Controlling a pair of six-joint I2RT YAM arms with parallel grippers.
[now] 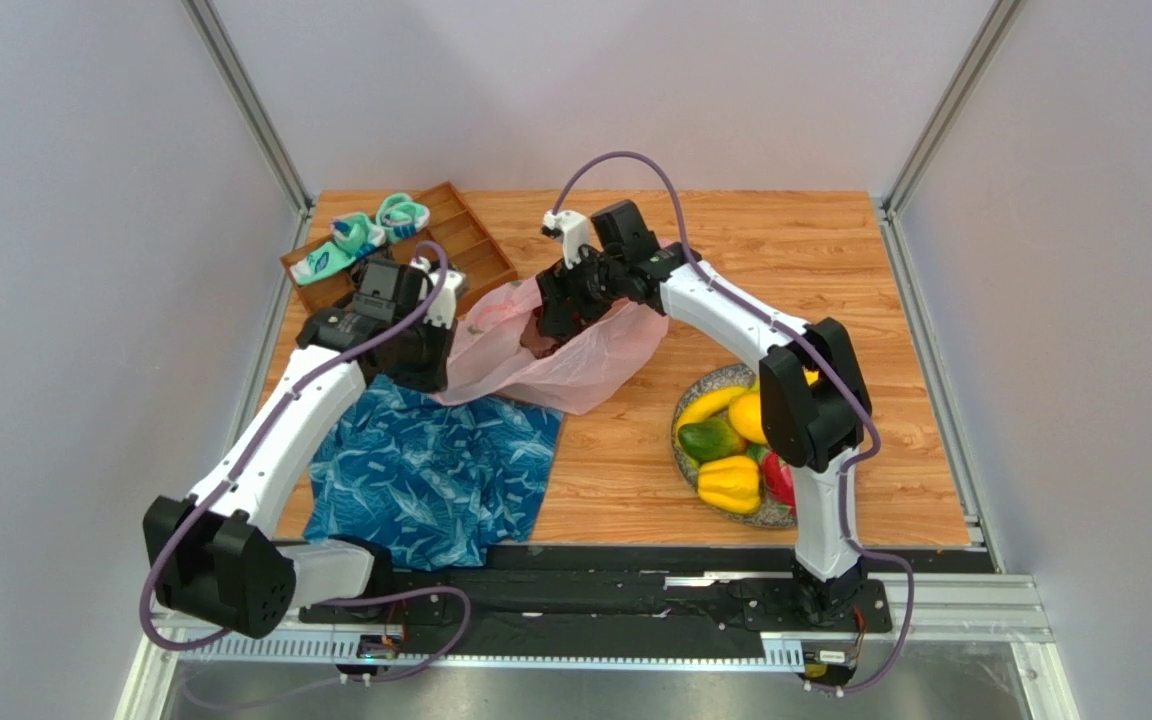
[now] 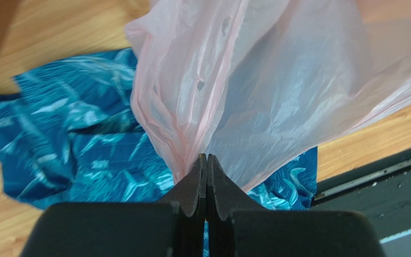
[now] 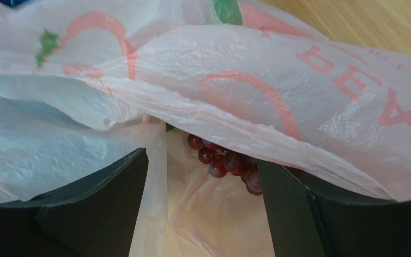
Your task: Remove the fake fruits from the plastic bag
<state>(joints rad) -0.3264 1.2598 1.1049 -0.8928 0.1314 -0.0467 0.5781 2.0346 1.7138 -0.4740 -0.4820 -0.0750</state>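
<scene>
A: Left side first. What are your fingers doing?
B: Your left fingers (image 2: 191, 184) are pressed flat together on a fold of the plastic bag (image 2: 277, 80). The thin pink film is pinched at the tips and fans out above the blue leaf cloth (image 2: 73, 139).
A: And the right?
B: Your right fingers (image 3: 111, 203) are spread wide, gripping nothing, pushed into the bag's mouth with printed film draped over the one on the right of the wrist view. The grapes (image 3: 225, 159), a dark red cluster, sit in the gap, nearer the finger on the right of that wrist view. I can't tell if they touch it.
A: Where's the bag from above?
B: It lies mid table (image 1: 838, 270), between your two arms. Its left edge is by the cloth's far corner.
A: Other fruit?
B: A plate (image 1: 683, 408) sits on the near right of the table, a little apart from the bag. It holds a yellow pepper (image 1: 729, 483), a green fruit (image 1: 710, 440), more yellow pieces and one red-pink piece. Your right arm covers part of it.
A: Anything else?
B: A wooden tray (image 1: 470, 248) is at the far left, with teal-and-white items in it.
</scene>
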